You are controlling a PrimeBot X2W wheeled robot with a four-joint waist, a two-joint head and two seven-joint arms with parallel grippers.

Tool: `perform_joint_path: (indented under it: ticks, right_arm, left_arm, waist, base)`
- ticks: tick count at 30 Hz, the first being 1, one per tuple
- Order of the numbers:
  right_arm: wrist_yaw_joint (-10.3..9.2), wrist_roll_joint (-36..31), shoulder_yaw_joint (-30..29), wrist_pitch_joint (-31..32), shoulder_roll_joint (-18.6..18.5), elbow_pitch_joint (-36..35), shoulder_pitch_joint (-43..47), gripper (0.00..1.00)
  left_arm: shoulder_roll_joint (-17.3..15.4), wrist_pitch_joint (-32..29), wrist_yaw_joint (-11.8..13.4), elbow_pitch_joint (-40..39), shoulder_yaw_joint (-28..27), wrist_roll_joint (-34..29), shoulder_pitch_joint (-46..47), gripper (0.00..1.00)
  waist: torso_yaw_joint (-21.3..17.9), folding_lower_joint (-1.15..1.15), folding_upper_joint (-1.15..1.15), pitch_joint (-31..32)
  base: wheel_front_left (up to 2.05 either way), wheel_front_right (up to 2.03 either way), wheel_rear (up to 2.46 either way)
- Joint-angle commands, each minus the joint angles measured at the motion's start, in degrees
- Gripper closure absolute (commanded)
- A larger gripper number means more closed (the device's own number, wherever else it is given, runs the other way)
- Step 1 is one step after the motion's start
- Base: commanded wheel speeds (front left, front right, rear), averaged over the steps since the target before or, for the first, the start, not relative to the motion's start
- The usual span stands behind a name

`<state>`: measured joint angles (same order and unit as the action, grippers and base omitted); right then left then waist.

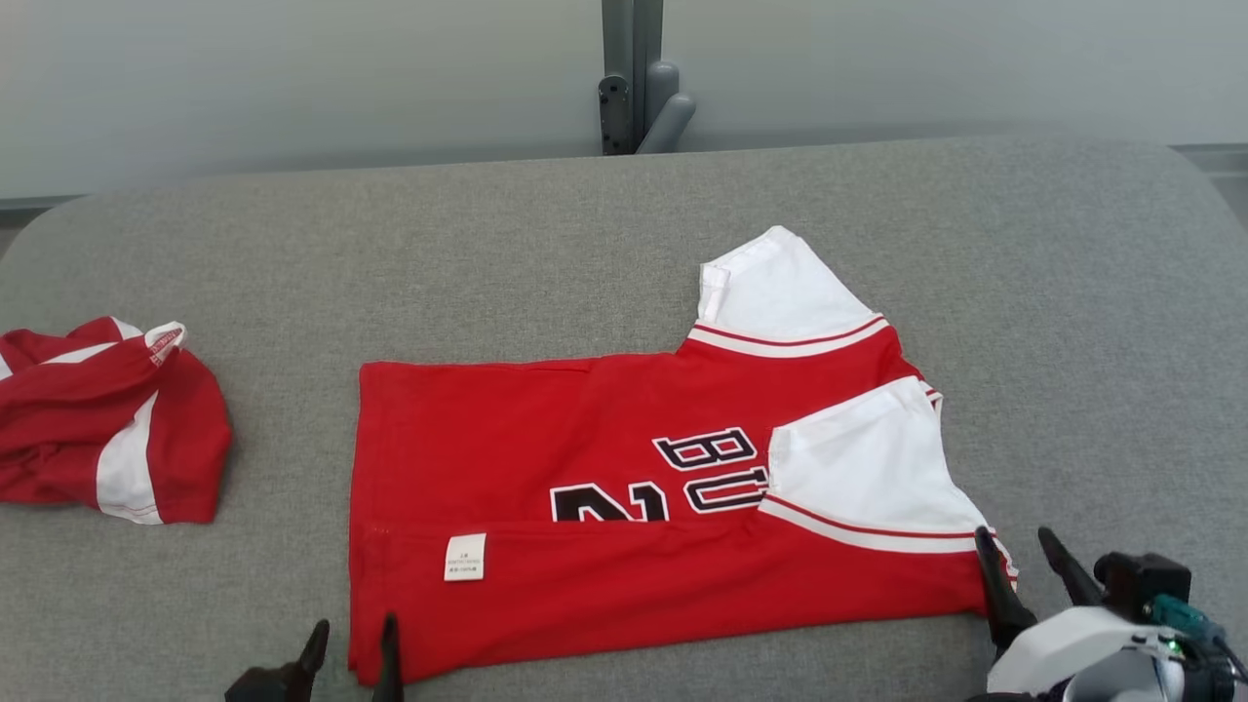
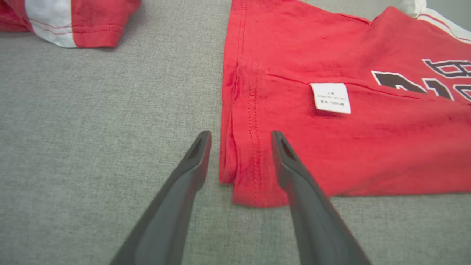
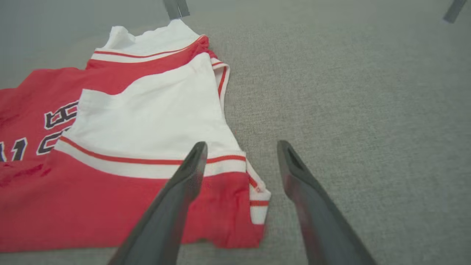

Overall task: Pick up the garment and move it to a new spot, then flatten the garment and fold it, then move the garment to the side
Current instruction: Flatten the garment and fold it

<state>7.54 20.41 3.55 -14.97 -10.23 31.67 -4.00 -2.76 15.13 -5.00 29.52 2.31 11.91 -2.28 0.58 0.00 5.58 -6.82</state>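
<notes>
A red jersey [image 1: 624,487] with white sleeves and black lettering lies flat on the grey surface, its near long edge folded over so a small white label [image 1: 465,557] faces up. My left gripper [image 1: 352,636] stands open over the jersey's near left hem corner [image 2: 254,184], one finger on each side of that edge. My right gripper [image 1: 1019,547] is open at the near right shoulder corner [image 3: 254,206], with its left finger over the cloth and its right finger over bare surface. Neither holds anything.
A second red and white garment [image 1: 102,419] lies crumpled at the far left; its edge [image 2: 73,22] shows at the top of the left wrist view. The grey padded surface [image 1: 1072,292] stretches bare to the right. A grey post [image 1: 634,78] stands behind the far edge.
</notes>
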Motion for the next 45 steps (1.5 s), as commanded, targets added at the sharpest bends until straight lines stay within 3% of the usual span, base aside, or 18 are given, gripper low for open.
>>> perform_joint_path:
  ticks: [1, 10, 21, 32, 33, 34, 35, 36, 37, 38, 39, 45]
  right_arm:
    - [-0.10, -0.41, -0.18, -0.12, -0.41, -0.49, -1.00, 0.00]
    - [-0.10, -3.26, -0.33, -0.12, -0.26, -3.82, -11.12, 0.00]
    - [-0.10, -3.63, 4.61, -0.12, -0.14, -3.33, -20.82, 0.00]
    - [-0.11, -2.72, 8.72, -0.11, -0.95, -3.32, -26.55, 0.00]
    - [-0.11, -2.60, 9.14, -0.11, -1.13, -3.30, -27.30, 0.00]
    - [-0.11, -2.51, 9.68, -0.11, -1.18, -3.21, -28.04, 0.00]
    - [-0.11, -2.58, 10.27, -0.11, -1.42, -3.11, -28.84, 0.00]
    - [-0.11, -2.57, 10.84, -0.12, -1.83, -2.89, -29.86, 0.00]
    - [-0.11, -2.48, 11.46, -0.12, -2.29, -2.44, -30.94, 0.00]
    - [-0.11, -2.39, 11.96, -0.12, -2.77, -2.10, -32.28, 0.00]
    - [-0.11, -2.13, 12.58, -0.12, -3.11, -1.40, -33.66, 0.00]
    - [-0.11, -0.21, 16.58, 2.13, -5.07, 5.69, -42.30, 0.00]
  left_arm:
    - [-0.27, 0.01, 0.08, -0.53, 0.04, 0.25, 1.50, 0.00]
    - [-0.37, 0.00, -0.83, -1.48, -2.49, -3.94, 13.57, 0.00]
    - [-2.58, 0.00, -2.06, 8.84, -3.32, -5.23, 29.78, 0.00]
    - [-3.28, 0.00, -2.42, 16.88, -1.98, -4.92, 37.12, 0.00]
    - [-3.23, 0.01, -2.44, 17.16, -1.98, -4.77, 37.52, 0.08]
    - [-3.11, 0.00, -2.46, 17.50, -1.86, -4.62, 37.88, 0.34]
    - [-2.91, 0.00, -2.47, 17.75, -1.66, -4.45, 38.22, 0.52]
    - [-2.81, -0.01, -2.49, 18.08, -1.38, -4.46, 38.51, 0.57]
    - [-2.76, -0.03, -2.51, 18.35, -1.16, -4.40, 38.76, 0.69]
    - [-2.68, -0.04, -2.50, 18.52, -0.98, -4.31, 39.05, 0.90]
    - [-2.61, -0.04, -2.49, 18.65, -0.78, -4.37, 39.42, 1.00]
    - [-2.24, -0.03, -2.51, 17.26, 1.14, -4.42, 40.88, 1.00]
  waist:
    - [0.15, 0.00, 0.01, -1.37]
    - [0.43, 0.00, 0.01, -9.02]
    - [-0.90, 0.00, 0.01, -15.35]
    - [-0.87, 0.00, 0.01, -18.62]
    - [-0.77, 0.00, 0.01, -18.87]
    - [-0.67, 0.00, 0.01, -19.06]
    - [-0.53, 0.00, 0.01, -19.25]
    - [-0.42, 0.00, 0.01, -19.47]
    - [-0.28, 0.00, 0.01, -19.69]
    - [-0.11, 0.00, 0.01, -19.93]
    - [0.10, 0.00, 0.01, -20.18]
    - [1.81, 0.00, 0.01, -21.48]
  base:
    - [0.00, 0.00, 0.00]
    - [0.00, 0.00, 0.00]
    - [0.00, 0.00, 0.00]
    - [0.00, 0.00, 0.00]
    - [0.00, 0.00, 0.00]
    - [0.00, 0.00, 0.00]
    - [0.00, 0.00, 0.00]
    - [0.00, 0.00, 0.00]
    - [0.00, 0.00, 0.00]
    - [0.00, 0.00, 0.00]
    - [0.00, 0.00, 0.00]
    - [0.00, 0.00, 0.00]
